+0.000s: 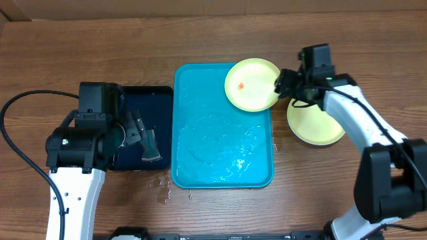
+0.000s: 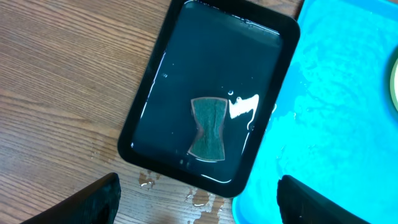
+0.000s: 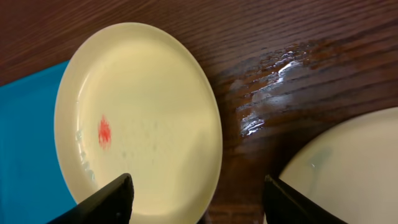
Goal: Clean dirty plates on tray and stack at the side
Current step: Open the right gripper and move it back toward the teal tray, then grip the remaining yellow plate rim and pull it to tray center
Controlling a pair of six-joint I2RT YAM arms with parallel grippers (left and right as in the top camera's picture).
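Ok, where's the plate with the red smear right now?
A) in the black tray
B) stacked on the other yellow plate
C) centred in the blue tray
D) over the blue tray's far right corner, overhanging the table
D: the smeared plate lies over the far right corner of the tray, its rim out over the table, apart from the other plate.
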